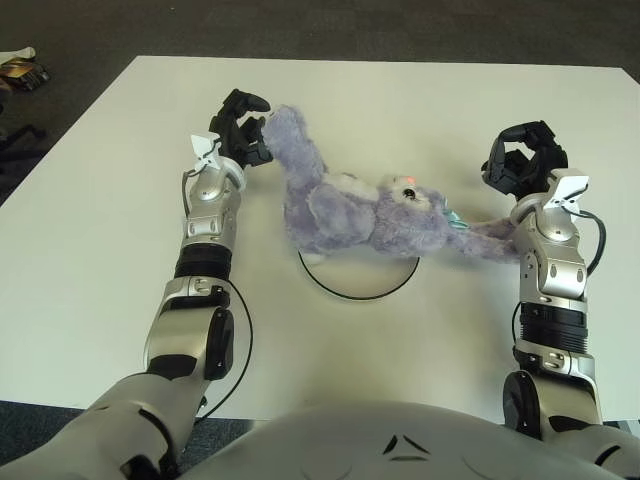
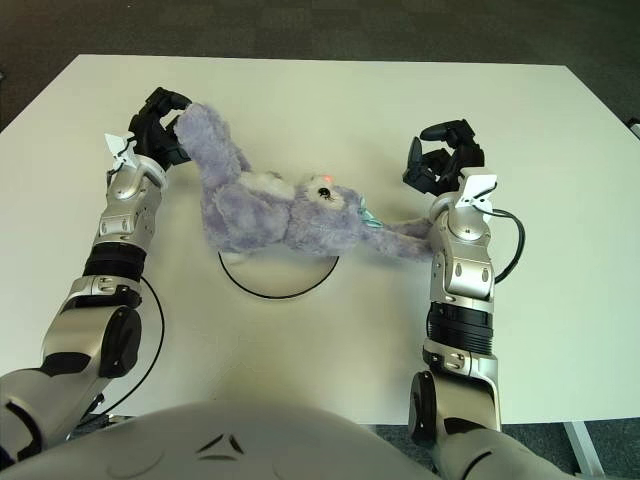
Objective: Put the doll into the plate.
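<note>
Purple-grey plush, the doll (image 1: 355,210) sprawls across the far rim of the plate (image 1: 360,282) in the left eye view, its body half over the dish and half on the white table (image 1: 90,230). One long limb reaches up to the left hand (image 1: 240,135), the long ears trail out beside the right arm. The risk I judge from here: the toy is long and floppy, so most of it could settle outside the rim, or a limb could snag on a wrist and drag the body off the plate as an arm pulls away. The left hand's fingers (image 1: 247,101) curl beside the tip of the upper limb, touching the fur; whether they truly pinch it I cannot tell. The right hand (image 1: 520,160) shows fingers bent inward with nothing between them.

In the right eye view the doll (image 2: 275,205) covers the plate's (image 2: 280,280) far edge. The left hand (image 2: 160,125) sits against the limb's end, while the right hand (image 2: 442,155) holds clear of the fur, fingers curled and empty; the trailing ears end beside its wrist.
</note>
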